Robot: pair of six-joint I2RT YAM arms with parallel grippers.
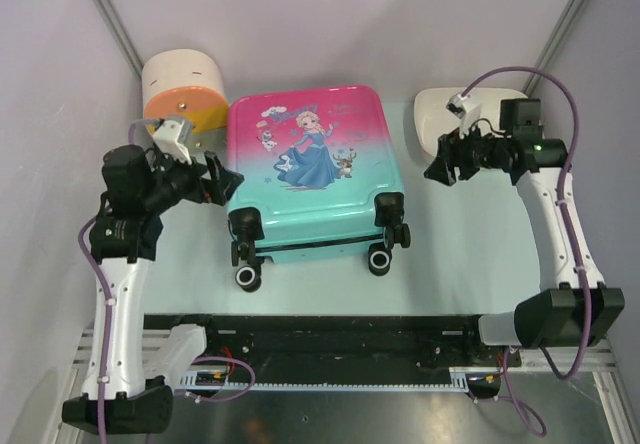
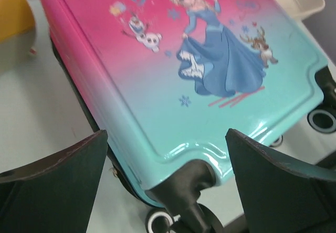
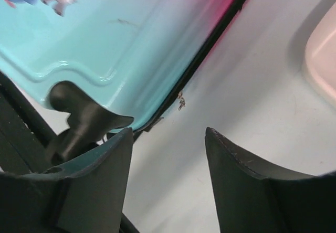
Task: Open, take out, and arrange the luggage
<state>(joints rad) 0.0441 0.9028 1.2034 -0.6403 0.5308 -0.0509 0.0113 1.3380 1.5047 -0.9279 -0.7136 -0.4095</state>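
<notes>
The desk (image 1: 470, 264) carries the luggage (image 1: 315, 179) at its middle, toward the far edge. The luggage lies flat and shut, printed face up. Its long axis runs far edge to near edge, with the wheels toward the near edge. A drawer box (image 1: 182, 89) stands at the far left corner, just beside the luggage, and a basin (image 1: 440, 114) at the far right.

The left end effector (image 1: 228, 182) sits just beside the luggage's left side near the wheel end, so the luggage lies to its right. Its jaws are spread wide and hold nothing. The right end effector (image 1: 437, 164) hangs apart from the luggage's right side, by the basin. Its jaws are parted and empty, and the luggage lies to its left.

The left arm is nearer. Opening likely turns on reaching the black seam along the sides.
</notes>
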